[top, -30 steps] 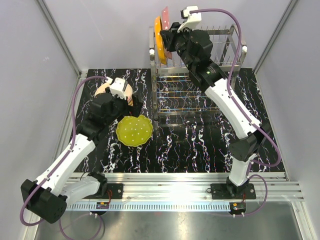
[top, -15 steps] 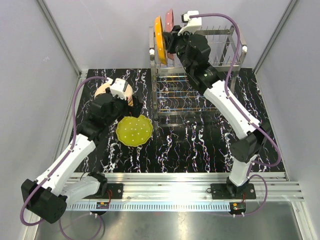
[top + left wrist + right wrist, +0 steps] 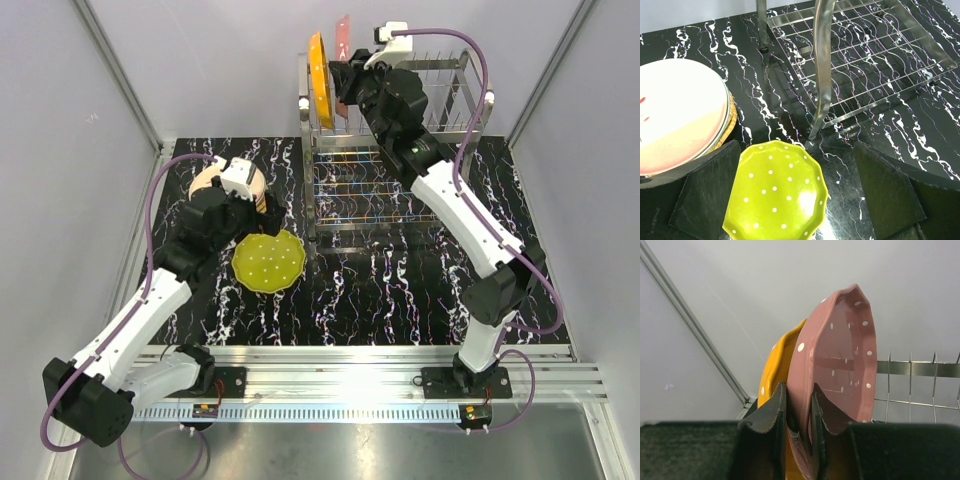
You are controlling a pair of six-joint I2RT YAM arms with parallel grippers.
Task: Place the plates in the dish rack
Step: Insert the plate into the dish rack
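Observation:
The steel dish rack [image 3: 400, 150] stands at the back middle of the table. A dotted orange plate [image 3: 318, 78] stands on edge at the left end of its upper tier. My right gripper [image 3: 797, 405] is shut on the rim of a dotted pink plate [image 3: 840, 370] and holds it on edge just right of the orange plate [image 3: 772, 370], over the rack's upper tier [image 3: 343, 40]. My left gripper [image 3: 795, 200] is open above a dotted lime-green plate [image 3: 776, 192] that lies flat on the table [image 3: 268, 260]. A stack of plates [image 3: 677, 115] with a cream one on top lies to its left.
The rack's lower wire shelf [image 3: 860, 55] and a tubular leg [image 3: 821, 65] stand right of the lime-green plate. Upright prongs [image 3: 910, 375] line the upper tier right of the pink plate. Grey walls and aluminium posts [image 3: 120, 80] enclose the table.
My right gripper has carried the pink plate a little right, and it now stands more upright beside the orange plate. The left arm has not moved.

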